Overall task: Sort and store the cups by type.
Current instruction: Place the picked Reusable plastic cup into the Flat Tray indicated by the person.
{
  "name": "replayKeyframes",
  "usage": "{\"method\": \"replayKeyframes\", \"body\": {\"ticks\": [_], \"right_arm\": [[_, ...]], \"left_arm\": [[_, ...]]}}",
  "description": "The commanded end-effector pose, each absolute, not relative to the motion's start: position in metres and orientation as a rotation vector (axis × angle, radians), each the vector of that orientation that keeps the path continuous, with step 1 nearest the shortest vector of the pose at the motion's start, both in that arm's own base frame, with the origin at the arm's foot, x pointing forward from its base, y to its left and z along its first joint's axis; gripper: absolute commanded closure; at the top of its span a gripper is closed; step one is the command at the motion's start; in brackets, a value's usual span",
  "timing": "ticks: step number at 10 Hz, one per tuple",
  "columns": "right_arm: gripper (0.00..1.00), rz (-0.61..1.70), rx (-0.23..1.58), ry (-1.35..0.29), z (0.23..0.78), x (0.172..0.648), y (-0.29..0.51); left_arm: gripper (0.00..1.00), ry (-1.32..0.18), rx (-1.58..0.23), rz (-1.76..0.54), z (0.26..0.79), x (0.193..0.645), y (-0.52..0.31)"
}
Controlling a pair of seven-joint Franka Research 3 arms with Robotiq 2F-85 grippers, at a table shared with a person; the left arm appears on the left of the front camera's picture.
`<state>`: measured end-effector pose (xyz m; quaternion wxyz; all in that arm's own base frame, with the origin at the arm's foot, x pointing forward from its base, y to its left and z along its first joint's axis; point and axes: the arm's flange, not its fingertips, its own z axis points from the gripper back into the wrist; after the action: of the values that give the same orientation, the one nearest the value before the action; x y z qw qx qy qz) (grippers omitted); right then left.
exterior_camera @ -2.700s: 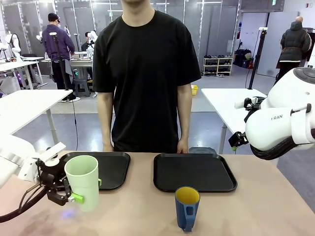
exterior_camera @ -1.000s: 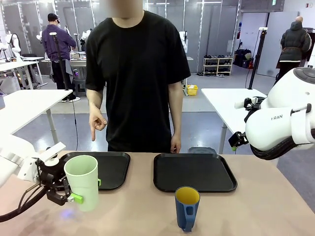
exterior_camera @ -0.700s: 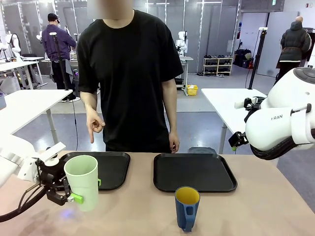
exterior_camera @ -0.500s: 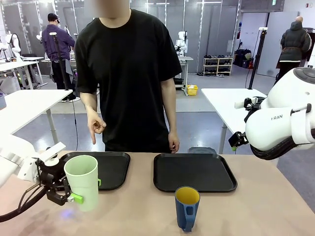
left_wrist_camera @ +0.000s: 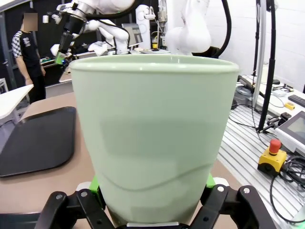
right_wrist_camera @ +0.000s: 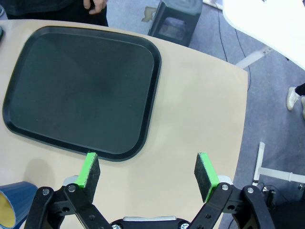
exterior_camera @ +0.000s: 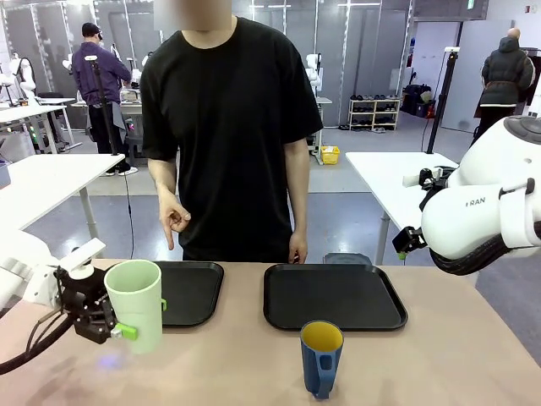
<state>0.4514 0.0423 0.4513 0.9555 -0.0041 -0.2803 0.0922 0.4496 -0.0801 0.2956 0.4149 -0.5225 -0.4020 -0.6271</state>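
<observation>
My left gripper (exterior_camera: 139, 320) is shut on the pale mint-green tumbler (exterior_camera: 134, 304), holding it upright just in front of the left black tray (exterior_camera: 190, 288). In the left wrist view the tumbler (left_wrist_camera: 157, 138) stands between the green pads (left_wrist_camera: 94, 183). The dark blue mug (exterior_camera: 321, 357), yellow inside, stands on the table near the front edge, its handle toward the camera. My right gripper (right_wrist_camera: 147, 169) hangs open and empty above the near right corner of the right black tray (right_wrist_camera: 81, 86); the mug (right_wrist_camera: 12, 205) sits at that view's lower left.
A person stands at the far side, one hand (exterior_camera: 173, 220) pointing down above the left tray, the other (exterior_camera: 296, 248) at the table's far edge. The right tray (exterior_camera: 334, 296) lies at the centre right. My right arm (exterior_camera: 482, 216) is raised at the right.
My left gripper has lifted the tumbler slightly and drawn it a little to the left. The person's pointing hand has dropped lower and shifted right. The right arm and the mug have not moved.
</observation>
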Motion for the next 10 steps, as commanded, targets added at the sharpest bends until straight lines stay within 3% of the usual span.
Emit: {"method": "replayKeyframes", "body": {"ticks": [1, 4, 7, 10], "right_arm": [[0.0, 0.187, -0.014, -0.57, 0.452, 0.451, 0.042], [0.0, 0.187, -0.014, -0.57, 0.452, 0.451, 0.042], [0.0, 0.187, -0.014, -0.57, 0.452, 0.451, 0.042], [0.0, 0.187, -0.014, -0.57, 0.452, 0.451, 0.042]], "left_arm": [[0.17, -1.069, -1.296, -1.544, 0.318, 0.477, -0.064], [0.17, -1.176, -1.221, -1.465, 0.348, 0.532, -0.024], [0.17, -1.268, -1.282, -1.374, 0.358, 0.573, -0.004], [0.17, -1.259, -1.327, -1.355, 0.355, 0.583, -0.001]]}}
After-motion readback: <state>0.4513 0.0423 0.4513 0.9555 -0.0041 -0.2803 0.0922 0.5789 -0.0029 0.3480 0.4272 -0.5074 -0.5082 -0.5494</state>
